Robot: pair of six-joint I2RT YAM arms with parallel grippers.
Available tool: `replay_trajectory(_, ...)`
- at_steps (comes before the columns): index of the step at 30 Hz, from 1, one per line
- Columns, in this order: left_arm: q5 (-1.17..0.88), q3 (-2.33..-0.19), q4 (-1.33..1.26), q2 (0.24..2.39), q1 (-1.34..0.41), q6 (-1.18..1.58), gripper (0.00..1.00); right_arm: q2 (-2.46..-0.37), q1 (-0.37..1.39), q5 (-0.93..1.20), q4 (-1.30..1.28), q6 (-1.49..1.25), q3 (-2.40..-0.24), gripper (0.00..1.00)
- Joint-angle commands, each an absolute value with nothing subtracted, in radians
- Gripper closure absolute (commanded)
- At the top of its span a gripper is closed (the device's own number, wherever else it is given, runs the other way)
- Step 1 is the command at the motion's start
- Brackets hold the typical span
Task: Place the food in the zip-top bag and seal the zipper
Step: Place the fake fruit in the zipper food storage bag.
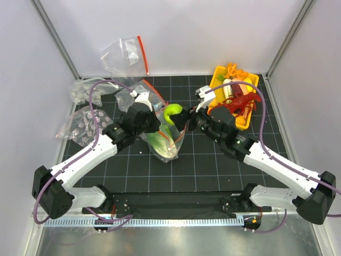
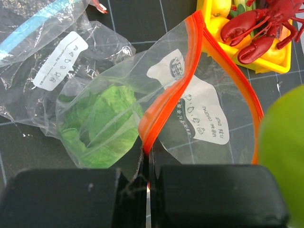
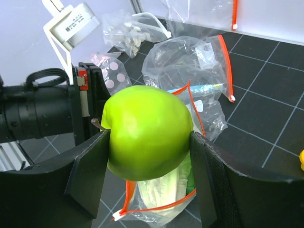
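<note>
The left gripper (image 2: pixel 148 164) is closed on the zipper (image 2: pixel 166 107) of the bag (image 2: pixel 204 114) and holds one lip of the mouth raised. The lettuce (image 2: pixel 102 123) lies inside the bag. The right gripper (image 3: pixel 147 156) clamps the green apple (image 3: pixel 147 128) just over the open mouth. The lobster (image 2: pixel 259 23) lies in the yellow tray (image 2: pixel 266 66) beyond the bag.

Lettuce (image 2: pixel 107 118) in the zip-top bag (image 2: pixel 199 109), fruit (image 3: pixel 147 130) at its mouth, tray (image 1: pixel 216 74) farther right.
</note>
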State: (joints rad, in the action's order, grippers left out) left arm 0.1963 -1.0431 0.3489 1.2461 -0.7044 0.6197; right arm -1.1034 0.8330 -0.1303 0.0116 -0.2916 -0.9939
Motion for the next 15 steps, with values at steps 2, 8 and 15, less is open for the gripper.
replay_trajectory(2, 0.160, -1.071, 0.318, 1.210, -0.699, 0.620, 1.00, -1.120, 0.841, -0.152, 0.092, -0.245, -0.999, 0.52)
replay_trajectory(8, 0.127, -1.058, 0.302, 1.190, -0.699, 0.641, 1.00, -1.180, 0.842, -0.179, 0.104, -0.239, -0.997, 0.52)
replay_trajectory(15, 0.141, -1.032, 0.272, 1.158, -0.699, 0.649, 1.00, -1.259, 0.841, -0.225, 0.104, -0.230, -1.008, 0.36)
